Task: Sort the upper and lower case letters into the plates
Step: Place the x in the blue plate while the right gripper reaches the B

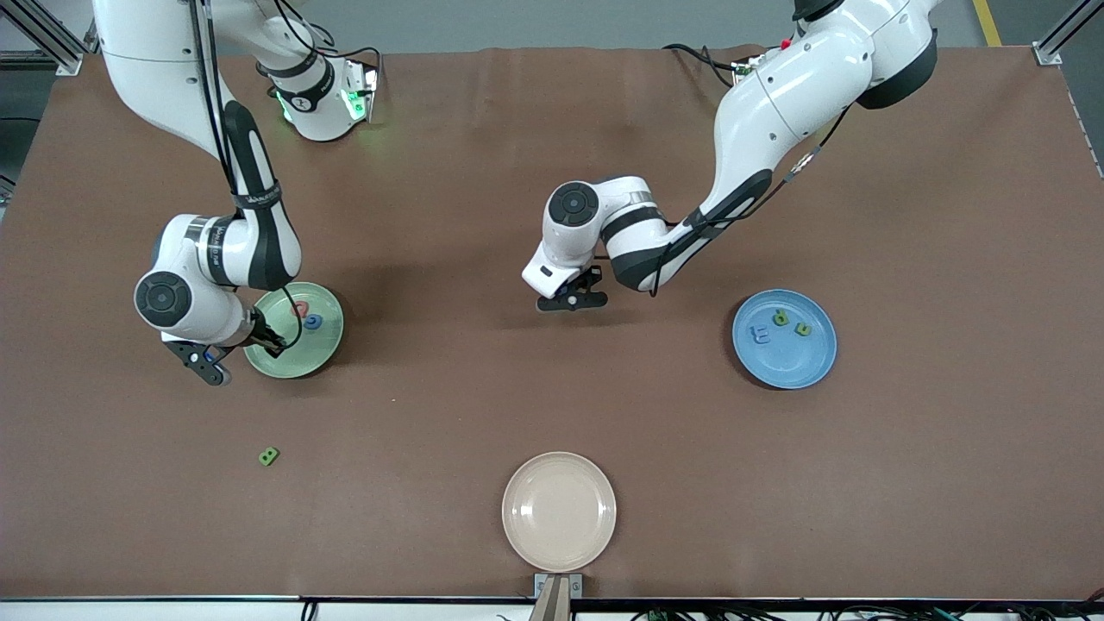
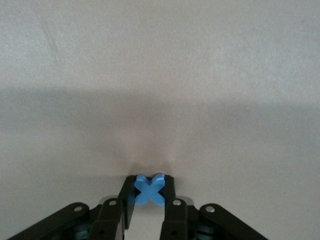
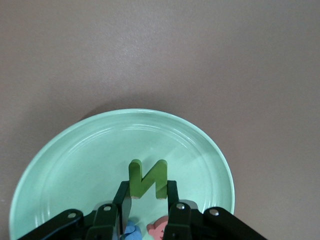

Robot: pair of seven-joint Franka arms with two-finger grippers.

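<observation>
Overhead, right gripper (image 3: 145,200) jaws grasping green letter (image 3: 147,178) above green plate (image 3: 75,160), left gripper (image 2: 149,200) clenching blue X (image 2: 149,190).

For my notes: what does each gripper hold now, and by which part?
Left gripper: blue X letter, pinched at its sides. Right gripper: green N letter, pinched at its lower end, over the green plate.

White arms, black joint bands, black cables; black pincers, silver screws; green base light.
</observation>
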